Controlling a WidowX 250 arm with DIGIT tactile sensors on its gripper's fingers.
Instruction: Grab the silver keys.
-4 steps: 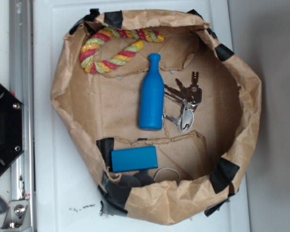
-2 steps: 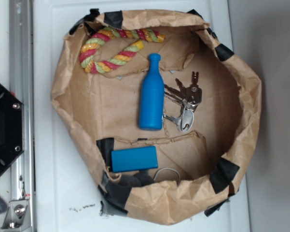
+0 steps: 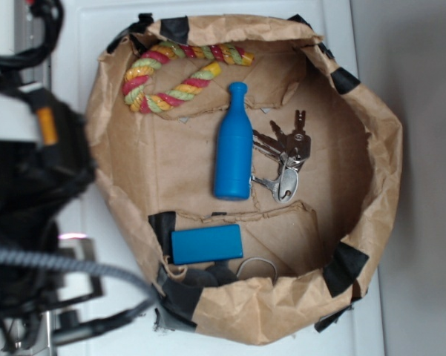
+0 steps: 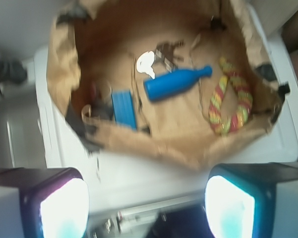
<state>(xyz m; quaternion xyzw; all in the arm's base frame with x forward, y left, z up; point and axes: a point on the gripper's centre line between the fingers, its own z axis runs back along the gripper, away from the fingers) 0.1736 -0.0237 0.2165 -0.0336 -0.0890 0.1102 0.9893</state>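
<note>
The gripper [image 4: 146, 206] was spread wide, holding nothing, its two pale fingertips [image 4: 64, 210] framing the bottom corners of the wrist view, and it hung outside the brown paper bin [image 4: 139, 144], short of the crumpled wall closest to it. Just past that wall, ahead and a little to one side, lay the blue block [image 4: 124, 108], with black tape [image 4: 82, 126] patching the paper beside it. Further ahead, near the middle of the bin floor, the blue bottle [image 4: 176, 84] lay on its side, and off to the other side of it curled the striped rope toy [image 4: 230, 99]. Beyond the bottle, on its far side from the gripper, sat the silver keys [image 4: 156, 57], the big oval head almost touching the bottle's base and the smaller keys fanned away behind (the wrist view was too blurred to separate them). The overhead view showed the same layout: keys [image 3: 284, 159] tight against the bottle [image 3: 233, 144], a thin wire loop [image 3: 258, 265] near the block [image 3: 206, 244], and the dark arm overlapping the bin's near rim. The main risk, in my judgement, was that closeness: a finger coming down on the bottle side could knock or pinch the bottle instead. The keys also lay flat and loose on their ring, so a shallow pinch might slip off, and a low approach could snag the near paper wall.
</note>
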